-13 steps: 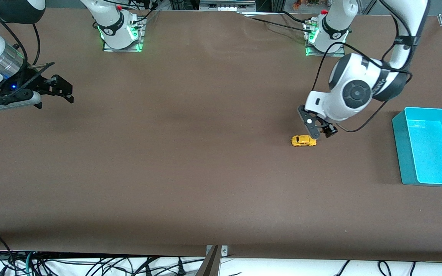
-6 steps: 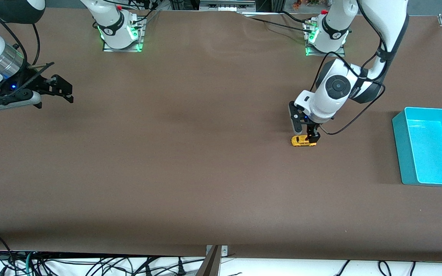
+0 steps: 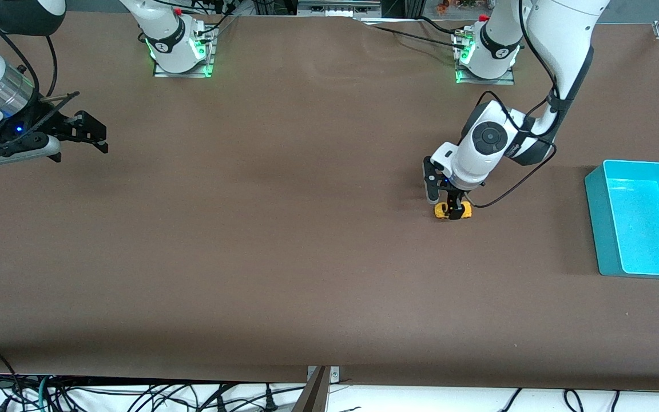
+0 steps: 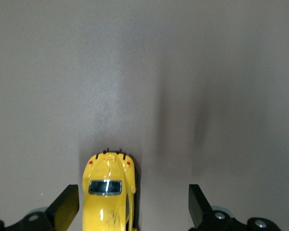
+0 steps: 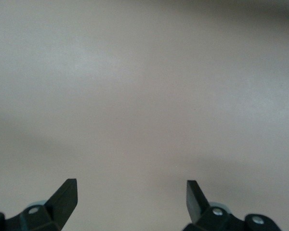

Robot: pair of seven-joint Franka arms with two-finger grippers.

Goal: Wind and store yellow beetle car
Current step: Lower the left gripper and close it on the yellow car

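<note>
Dropping my left gripper (image 3: 449,209) onto the yellow beetle car (image 4: 109,192), jaws wide, car on the table (image 3: 284,240) off-centre between them, so pickup's next; right gripper (image 3: 80,133) waits wide.

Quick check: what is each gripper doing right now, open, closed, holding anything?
Left gripper: open, down around the yellow beetle car on the table, not gripping it.
Right gripper: open, holding nothing, waiting over bare table at the right arm's end.
</note>
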